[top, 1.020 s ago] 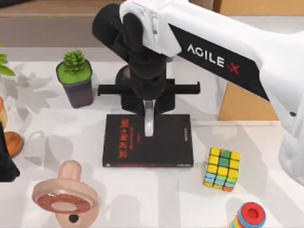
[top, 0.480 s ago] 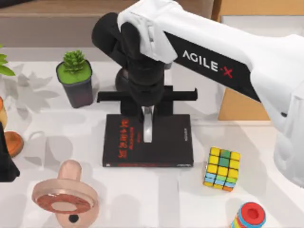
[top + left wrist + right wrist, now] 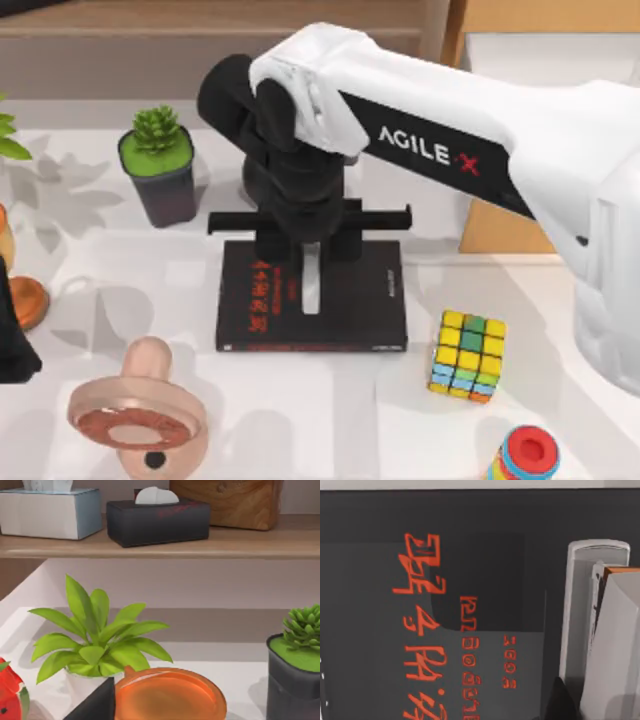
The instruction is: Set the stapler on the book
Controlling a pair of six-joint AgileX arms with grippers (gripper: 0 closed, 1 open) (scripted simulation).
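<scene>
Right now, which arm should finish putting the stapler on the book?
The right arm. Its hand hangs above the book with the stapler in it. The left arm sits parked at the table's left edge, by the plants.

The flat black rectangular book point(image 3: 350, 300) carries red lettering. The slim pale grey-white bar-shaped stapler point(image 3: 311, 285) is plain.

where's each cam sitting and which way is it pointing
Top view: above the table, looking down on the book, the stapler, the right arm and the right gripper.
Left wrist view: on the left arm, parked at the table's left, facing a leafy plant and a shelf.
Right wrist view: on the right arm, facing down at the book and stapler.
Shared: top and right wrist views both show stapler and book.
</scene>
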